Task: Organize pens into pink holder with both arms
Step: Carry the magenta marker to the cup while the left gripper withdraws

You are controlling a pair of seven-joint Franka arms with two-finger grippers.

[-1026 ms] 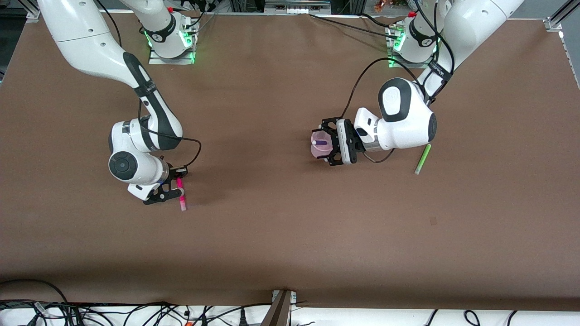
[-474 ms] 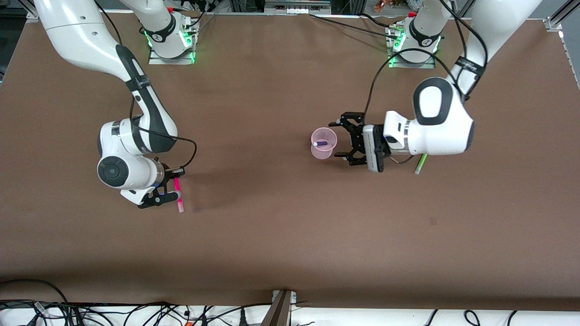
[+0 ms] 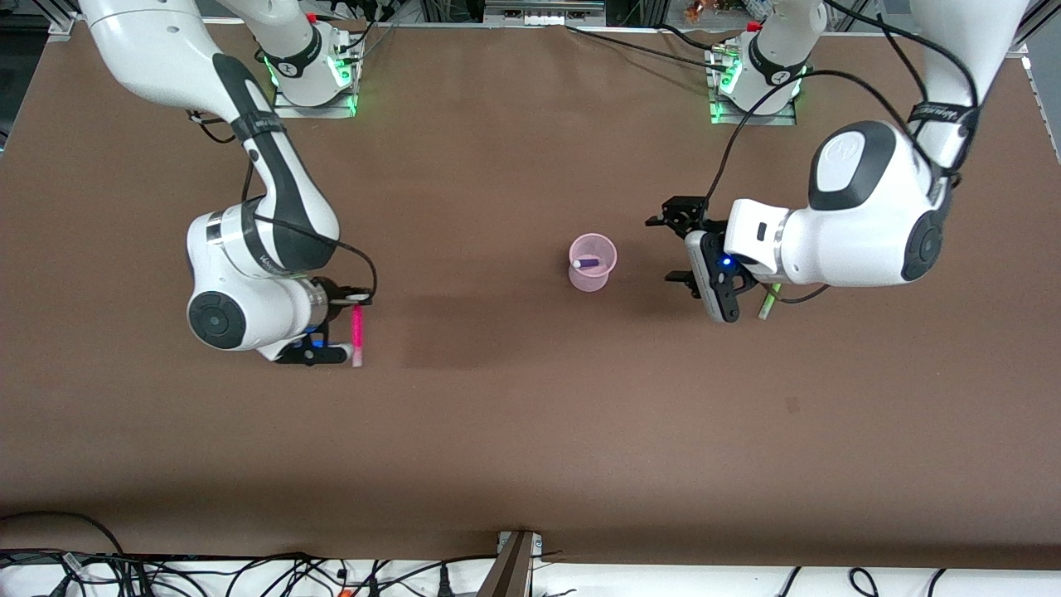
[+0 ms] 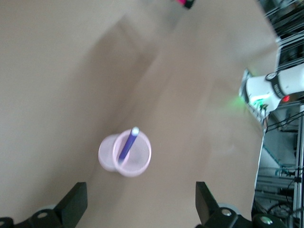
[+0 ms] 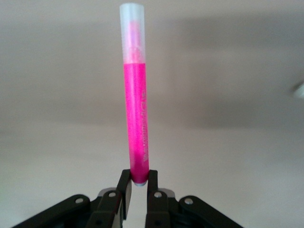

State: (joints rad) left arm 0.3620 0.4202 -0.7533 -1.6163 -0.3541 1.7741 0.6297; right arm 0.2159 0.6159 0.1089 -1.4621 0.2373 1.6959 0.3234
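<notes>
The pink holder (image 3: 593,261) stands upright mid-table with the dark purple pen (image 3: 587,263) in it. My left gripper (image 3: 675,245) is open and empty, beside the holder toward the left arm's end and apart from it. The left wrist view shows the holder (image 4: 140,160) and purple pen (image 4: 127,144) ahead of my open left gripper (image 4: 140,205). My right gripper (image 3: 344,326) is shut on one end of the magenta-pink pen (image 3: 358,330), above the table near the right arm's end. The right wrist view shows that pen (image 5: 136,123) in my right gripper (image 5: 137,183). The light green pen (image 3: 767,302) lies partly hidden under the left arm. The yellow pen is out of view.
The brown table top (image 3: 514,414) stretches wide around the holder. The two arm bases (image 3: 311,75) (image 3: 758,79) stand at the table edge farthest from the front camera. Cables (image 3: 249,572) lie along the edge nearest to it.
My left gripper has drawn back from the holder toward the left arm's end, open. My right gripper has lifted the magenta-pink pen and shifted slightly toward the table's middle.
</notes>
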